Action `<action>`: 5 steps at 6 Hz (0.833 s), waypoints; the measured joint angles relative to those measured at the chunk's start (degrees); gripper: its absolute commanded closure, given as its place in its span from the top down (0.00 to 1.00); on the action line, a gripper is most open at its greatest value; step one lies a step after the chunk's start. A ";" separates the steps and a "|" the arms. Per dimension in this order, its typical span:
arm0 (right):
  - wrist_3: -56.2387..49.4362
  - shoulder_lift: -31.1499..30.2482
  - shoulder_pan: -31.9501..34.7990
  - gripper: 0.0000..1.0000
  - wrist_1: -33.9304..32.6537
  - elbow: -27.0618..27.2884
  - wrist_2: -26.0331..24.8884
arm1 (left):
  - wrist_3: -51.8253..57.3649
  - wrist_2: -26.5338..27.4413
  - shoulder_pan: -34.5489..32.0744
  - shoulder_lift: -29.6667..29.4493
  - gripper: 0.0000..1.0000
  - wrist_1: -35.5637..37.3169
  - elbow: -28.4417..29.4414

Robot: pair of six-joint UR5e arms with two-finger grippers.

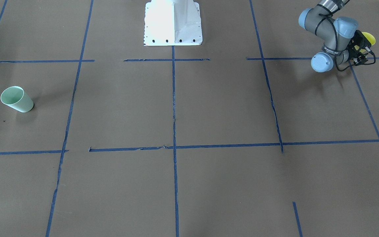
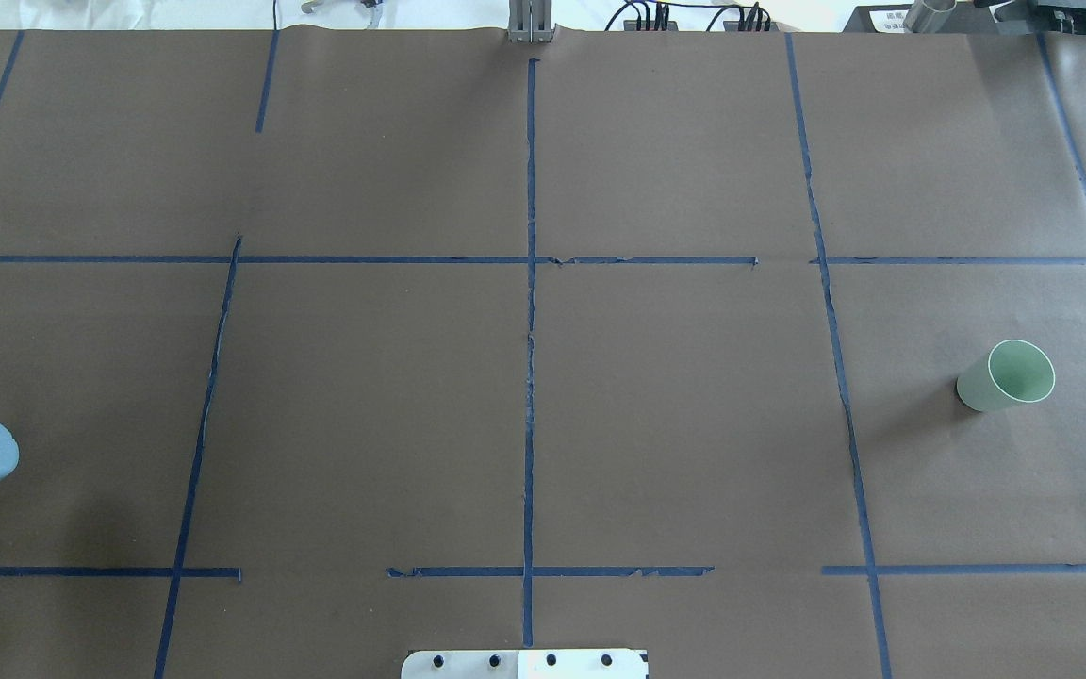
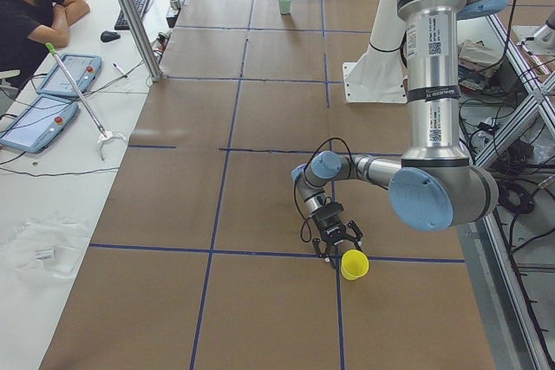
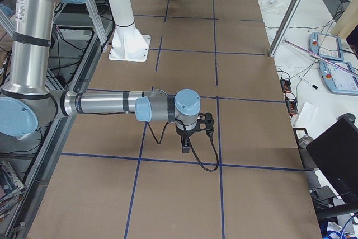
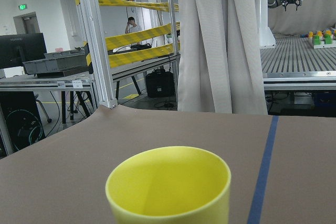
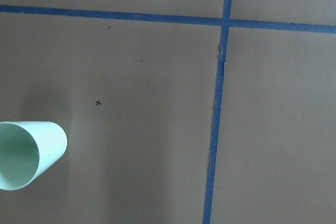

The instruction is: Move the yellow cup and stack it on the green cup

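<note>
Left gripper [image 3: 341, 246] sits low over the table [image 2: 675, 424] with its jaws spread and nothing clamped. The yellow cup [image 3: 354, 264] stands upright just beyond the fingertips, on a blue tape line [image 3: 260, 252] at the robot's left end. Contact between pads and cup cannot be determined. Right gripper [image 4: 185, 145] points downward; its jaws are fully open. The green cup [image 2: 1005, 375] stands upright at the table's far right end, well apart from the yellow cup.
</note>
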 measured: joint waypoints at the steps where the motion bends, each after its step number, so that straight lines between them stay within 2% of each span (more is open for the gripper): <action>1: 0.03 0.02 0.00 1.00 0.00 0.03 0.03 | -0.36 -0.04 0.60 0.07 0.53 -0.01 0.33; 2: 0.09 0.01 0.00 1.00 0.03 0.10 0.10 | -0.86 -0.02 0.86 0.18 0.31 0.05 0.52; 3: 0.21 -0.02 0.00 1.00 0.04 0.40 0.18 | -1.41 0.01 0.96 0.46 0.20 0.08 0.57; 5: 0.43 -0.04 0.00 1.00 0.01 0.91 0.26 | -1.50 0.18 1.10 1.07 0.16 0.11 0.59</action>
